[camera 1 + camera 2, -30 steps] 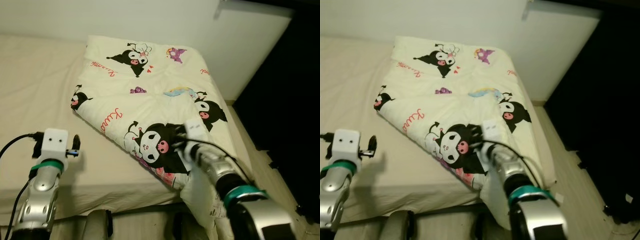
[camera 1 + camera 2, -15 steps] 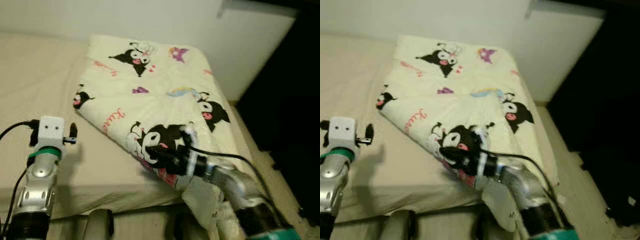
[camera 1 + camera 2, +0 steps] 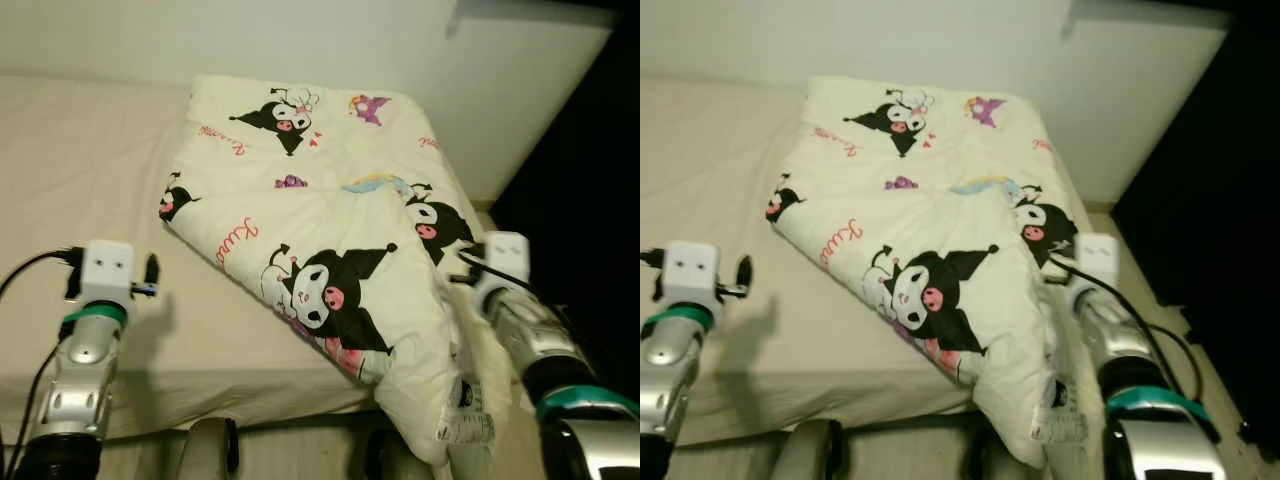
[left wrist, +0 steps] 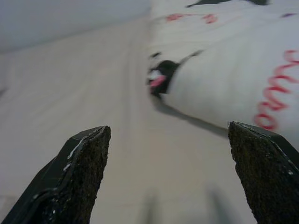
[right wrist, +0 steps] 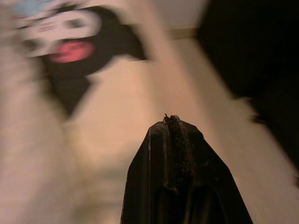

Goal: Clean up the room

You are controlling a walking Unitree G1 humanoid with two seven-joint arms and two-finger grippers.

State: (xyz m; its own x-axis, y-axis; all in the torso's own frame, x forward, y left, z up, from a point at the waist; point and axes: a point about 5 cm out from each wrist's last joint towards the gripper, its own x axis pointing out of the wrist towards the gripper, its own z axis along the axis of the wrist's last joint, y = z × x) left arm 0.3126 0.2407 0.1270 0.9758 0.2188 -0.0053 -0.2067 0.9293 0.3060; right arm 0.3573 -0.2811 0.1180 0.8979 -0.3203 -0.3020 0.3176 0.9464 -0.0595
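One cartoon-print quilt [image 3: 330, 230] is lying on one bed [image 3: 80, 170], and two tools, left tool [image 4: 170, 182] and right tool [image 5: 173, 135], are showing.

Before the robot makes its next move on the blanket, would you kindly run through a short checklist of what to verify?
1. Left tool open and free: ok; the fingers stand wide apart over the bare sheet, holding nothing.
2. Right tool ready to grasp: not ok; the fingers are pressed shut, with nothing between them.
3. Right tool placed at the blanket: ok; it is at the right edge of the blanket.
4. Blanket lying flat: not ok; the near part is folded over on itself, and a corner with a label hangs off the mattress edge.
5. View sharp enough to aim: cannot tell; the right wrist view is blurred.
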